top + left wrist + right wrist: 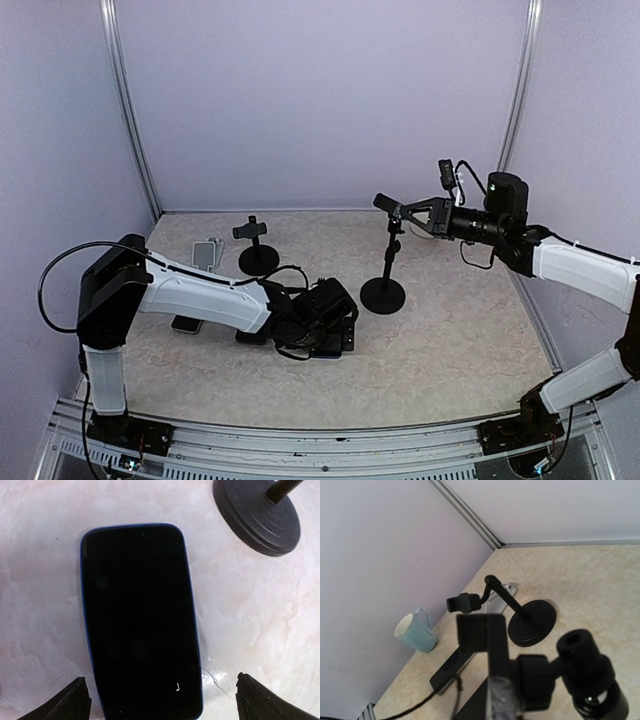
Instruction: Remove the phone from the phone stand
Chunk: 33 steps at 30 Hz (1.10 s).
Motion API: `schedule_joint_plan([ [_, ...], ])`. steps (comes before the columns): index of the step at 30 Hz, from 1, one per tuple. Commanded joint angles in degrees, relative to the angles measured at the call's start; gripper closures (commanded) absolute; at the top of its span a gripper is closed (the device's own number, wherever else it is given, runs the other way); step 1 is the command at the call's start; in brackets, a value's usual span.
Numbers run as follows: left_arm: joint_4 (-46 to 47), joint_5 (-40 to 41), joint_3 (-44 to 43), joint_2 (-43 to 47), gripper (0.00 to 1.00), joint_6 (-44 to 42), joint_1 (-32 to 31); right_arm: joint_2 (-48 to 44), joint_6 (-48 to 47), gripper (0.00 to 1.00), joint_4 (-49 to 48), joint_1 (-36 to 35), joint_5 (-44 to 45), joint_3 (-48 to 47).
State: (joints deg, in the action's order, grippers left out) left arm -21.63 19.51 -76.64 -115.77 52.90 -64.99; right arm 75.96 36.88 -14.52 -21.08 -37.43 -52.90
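A black-screened phone with a blue edge (140,615) lies flat on the table. In the top view the phone (332,347) is mostly hidden under my left gripper (325,320). My left gripper (167,702) is open, with one fingertip (75,700) on each side of the phone's near end, touching nothing. The tall black phone stand (383,293) stands just to the right, and its base shows in the left wrist view (257,515). Its top clamp (482,630) holds no phone. My right gripper (405,211) appears shut on that clamp.
A second, shorter stand (258,255) stands at the back left, also seen in the right wrist view (535,620). A silver phone (207,252) lies beside it. A dark phone (452,670) lies near the left arm. A teal mug (415,632) stands by the left wall.
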Motion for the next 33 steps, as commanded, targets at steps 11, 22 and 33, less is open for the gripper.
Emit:
schedule_joint_plan([
  [11, 19.6, 3.7, 12.9, 20.8, 0.01, -15.6, -0.2, 10.1, 1.0, 1.0, -12.6, -0.3, -0.7, -11.6],
  [22, 26.4, 2.5, 21.2, 35.2, 0.01, -20.2, 4.2, 22.2, 0.3, 1.0, -13.6, -3.3, -1.4, -23.4],
  [33, 24.6, 3.5, 26.2, 45.1, 0.01, -19.5, 9.9, 31.7, -0.2, 1.0, -10.2, -7.2, -0.4, -34.9],
])
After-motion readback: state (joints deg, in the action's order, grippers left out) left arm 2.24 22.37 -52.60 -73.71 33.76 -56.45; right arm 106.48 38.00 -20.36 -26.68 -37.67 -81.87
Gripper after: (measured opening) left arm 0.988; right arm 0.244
